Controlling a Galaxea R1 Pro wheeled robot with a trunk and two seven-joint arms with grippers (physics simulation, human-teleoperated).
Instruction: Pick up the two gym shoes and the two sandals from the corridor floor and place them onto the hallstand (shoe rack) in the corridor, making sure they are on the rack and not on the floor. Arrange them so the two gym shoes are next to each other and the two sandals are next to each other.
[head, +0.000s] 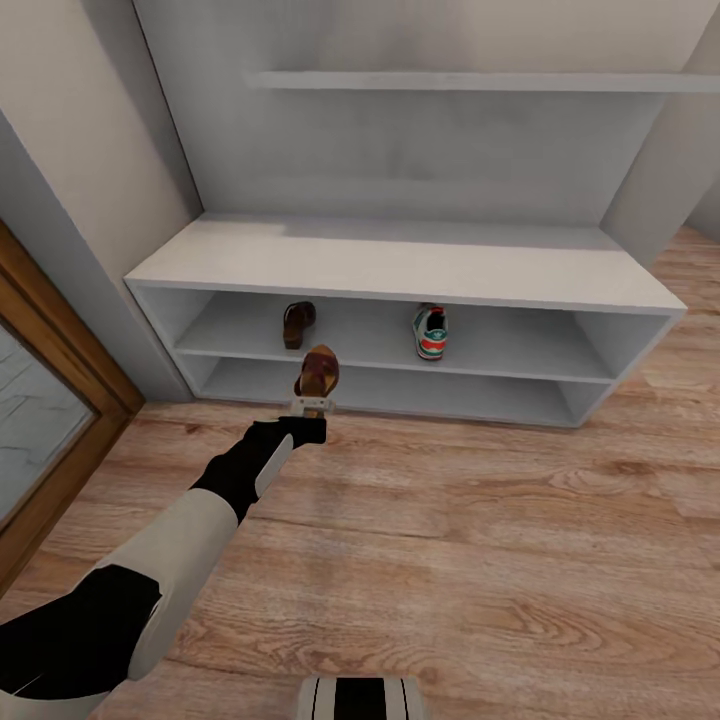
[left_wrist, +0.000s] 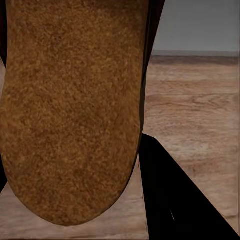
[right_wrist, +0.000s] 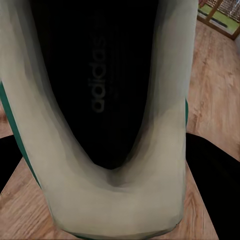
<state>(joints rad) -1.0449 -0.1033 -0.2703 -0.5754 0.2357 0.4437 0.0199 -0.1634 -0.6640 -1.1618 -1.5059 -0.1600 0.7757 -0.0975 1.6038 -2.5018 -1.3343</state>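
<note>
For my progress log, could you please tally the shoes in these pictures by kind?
Sandals: 2, one on the rack's upper shelf, one in the left gripper.
Gym shoes: 2, one on the upper shelf, one close before the right wrist camera.
Total: 4

Brown sandal, white hallstand, cream-green sneaker.
</note>
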